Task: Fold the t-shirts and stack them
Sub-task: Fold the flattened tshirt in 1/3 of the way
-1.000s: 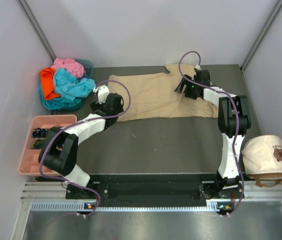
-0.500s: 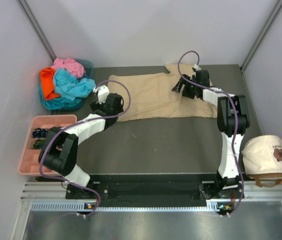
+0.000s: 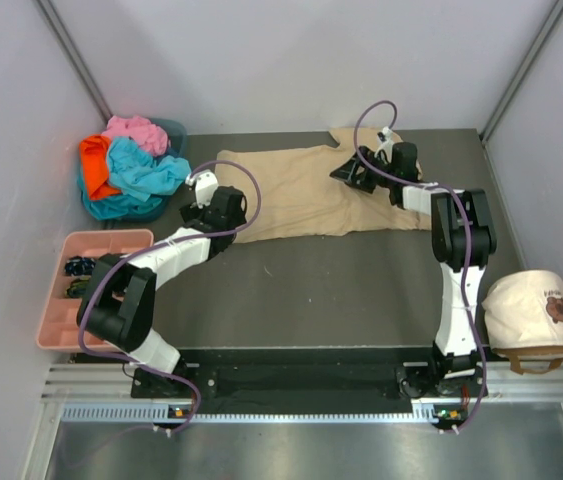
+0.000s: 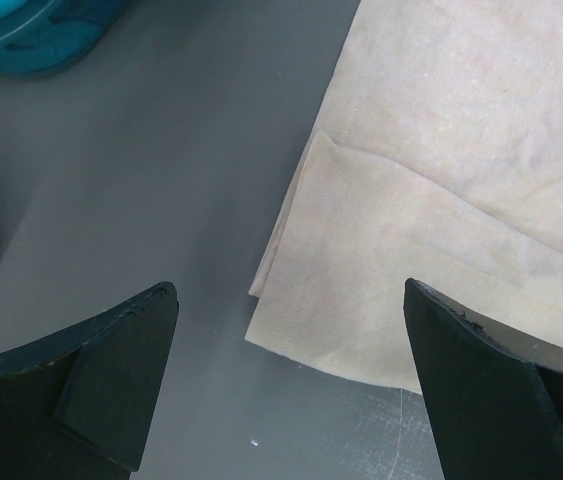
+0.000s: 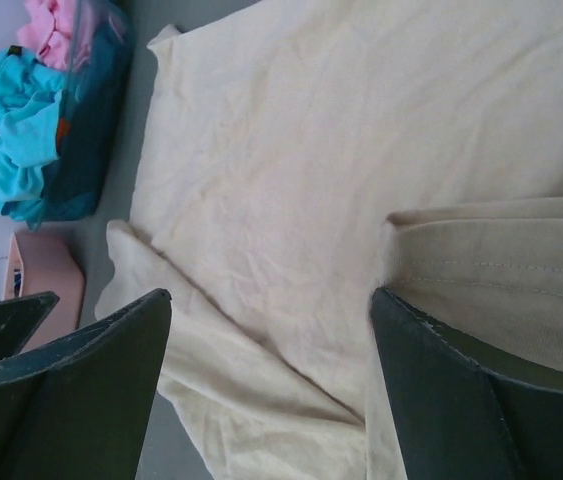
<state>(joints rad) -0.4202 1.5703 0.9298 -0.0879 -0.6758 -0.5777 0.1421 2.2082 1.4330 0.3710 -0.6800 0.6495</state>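
A large tan t-shirt (image 3: 301, 190) lies spread flat at the back of the table. My left gripper (image 3: 219, 205) hovers open at its near left corner; in the left wrist view that folded corner (image 4: 361, 300) lies between my wide-apart jaws (image 4: 289, 288), untouched. My right gripper (image 3: 349, 172) stands open over the shirt's far right part. In its wrist view the wrinkled cloth (image 5: 281, 180) fills the gap of the gripper (image 5: 271, 295), and a folded stitched edge (image 5: 501, 260) lies by the right finger. Turquoise (image 3: 146, 170), orange (image 3: 94, 165) and pink (image 3: 136, 130) t-shirts are heaped at the back left.
The heap sits in a teal bin (image 3: 173, 128) against the left wall. A pink compartment tray (image 3: 56, 320) holding small items lies at the left edge. A cream bag (image 3: 531, 310) with a brown emblem rests at the right edge. Walls close in on three sides.
My right gripper has slid left across the tan shirt and its jaws have spread a little wider. The left arm has not moved, but the shirt's right end has shifted slightly.
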